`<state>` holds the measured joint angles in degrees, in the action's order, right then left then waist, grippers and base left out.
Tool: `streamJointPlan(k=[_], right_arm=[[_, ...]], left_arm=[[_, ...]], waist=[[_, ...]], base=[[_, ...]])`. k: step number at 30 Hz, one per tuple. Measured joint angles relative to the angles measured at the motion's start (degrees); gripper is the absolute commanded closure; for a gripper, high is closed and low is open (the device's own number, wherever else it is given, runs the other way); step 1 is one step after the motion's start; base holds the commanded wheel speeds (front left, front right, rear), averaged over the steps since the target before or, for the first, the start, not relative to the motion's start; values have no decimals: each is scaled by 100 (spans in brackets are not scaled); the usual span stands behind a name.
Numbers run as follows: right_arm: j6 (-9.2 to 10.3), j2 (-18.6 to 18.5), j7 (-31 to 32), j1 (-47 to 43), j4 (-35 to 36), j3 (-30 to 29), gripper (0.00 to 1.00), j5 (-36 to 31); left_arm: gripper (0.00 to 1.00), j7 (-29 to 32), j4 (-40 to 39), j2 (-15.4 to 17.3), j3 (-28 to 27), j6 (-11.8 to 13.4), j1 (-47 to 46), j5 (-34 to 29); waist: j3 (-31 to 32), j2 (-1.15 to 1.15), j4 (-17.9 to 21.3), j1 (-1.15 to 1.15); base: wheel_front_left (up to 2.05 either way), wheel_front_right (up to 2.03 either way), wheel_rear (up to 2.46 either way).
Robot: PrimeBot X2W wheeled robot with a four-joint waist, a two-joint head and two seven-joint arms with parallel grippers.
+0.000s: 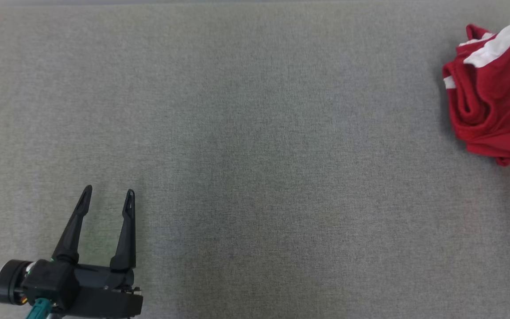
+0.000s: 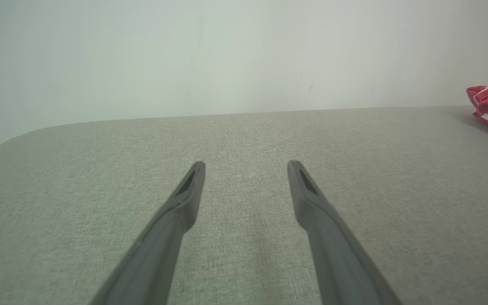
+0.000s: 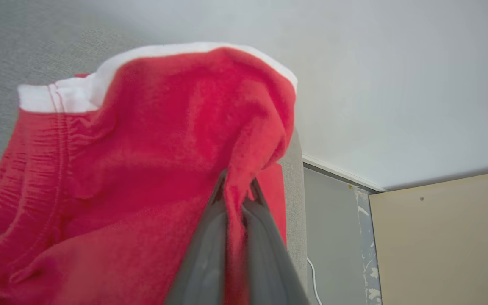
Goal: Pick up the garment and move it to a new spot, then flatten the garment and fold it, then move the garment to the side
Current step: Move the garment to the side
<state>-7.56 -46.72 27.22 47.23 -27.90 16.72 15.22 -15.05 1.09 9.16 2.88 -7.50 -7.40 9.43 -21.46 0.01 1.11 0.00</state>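
Head view: my left gripper [image 1: 109, 195] sits at the lower left over the grey cloth-covered table [image 1: 255, 155]. Its two dark fingers are spread in a narrow V, released, with nothing between them and nothing touching their tips. The garment [image 1: 489, 102], red with white bands, lies bunched at the far right edge of the table, well apart from that gripper and partly cut off by the frame.

Left wrist view: my two fingers rise parted over bare grey fabric, with a clear gap between the tips. The red bundle shows small at the far right edge, in front of a pale wall [image 2: 227, 55].

Right wrist view: my right gripper [image 3: 237, 188] is clenched, its fingers pressed nearly together with a ridge of the red fabric pinched between them. The cloth drapes away from the grasp to the left, its white band running along the top. Past the table's edge to the right are a grey floor, a beige panel [image 3: 447, 241] and a thin white cable [image 3: 314, 275].
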Motion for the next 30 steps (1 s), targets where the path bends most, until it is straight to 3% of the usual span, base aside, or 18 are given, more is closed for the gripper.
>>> streamJointPlan(k=[19,20,21,22,30], right_arm=[[0,-59,60,6,53,-478,100,-637],[0,-40,92,8,27,-530,61,-677],[0,-24,89,8,21,-565,35,-725],[0,-16,43,7,26,-587,0,-793],[0,291,-712,127,234,-1096,0,-1132]], left_arm=[[0,0,-178,174,-53,0,-177,84],[0,0,-176,174,-62,0,-178,84],[0,0,-169,171,-62,0,-181,84],[0,0,-160,168,-63,0,-183,84],[0,0,-54,56,-136,0,-171,79]], waist=[[-518,0,50,0],[-526,0,53,0],[-529,0,53,0],[-521,0,52,0],[-314,-1,36,0]], base=[[0,0,0],[0,0,0],[0,0,0],[0,0,0],[0,0,0]])
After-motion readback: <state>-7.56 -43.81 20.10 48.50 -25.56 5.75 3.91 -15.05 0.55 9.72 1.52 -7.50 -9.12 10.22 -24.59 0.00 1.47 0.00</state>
